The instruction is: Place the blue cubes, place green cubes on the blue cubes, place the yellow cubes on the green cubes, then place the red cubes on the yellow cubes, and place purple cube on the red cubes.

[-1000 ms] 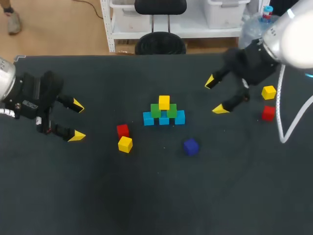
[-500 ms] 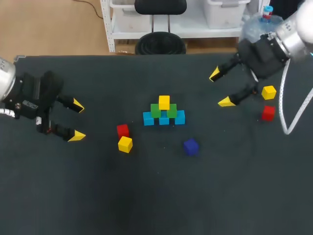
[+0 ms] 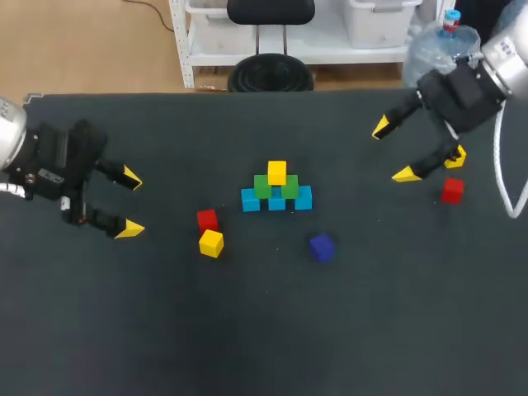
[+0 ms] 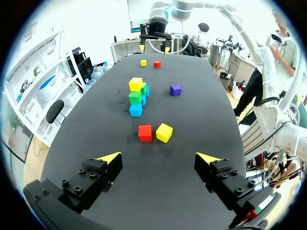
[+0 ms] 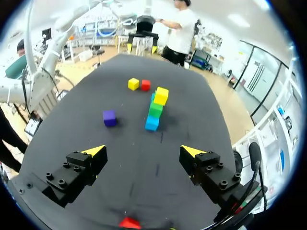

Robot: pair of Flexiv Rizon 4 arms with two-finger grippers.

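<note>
The stack of cubes stood at mid-table, between the two grippers and well ahead of each. Its base was three sky-blue cubes side by side. Two green cubes rested on them, and one top yellow cube sat across the green pair.

A loose red cube and a loose yellow cube lay close together ahead of the left gripper, between it and the stack. Seen from the left wrist, they lay on the table about midway between the lines of its two fingers. The dark purple cube lay alone near the stack. From the right wrist it sat ahead of the right gripper, off to one side of the stack and slightly nearer than it.

A second yellow cube lay just beside one finger of the right gripper, which partly hid it in the head view. A second red cube lay near it, under and slightly behind that gripper.

Both grippers hung above the dark matte table with their yellow-tipped fingers spread wide apart, the left well away from the stack and the right nearer the table's far edge.
</note>
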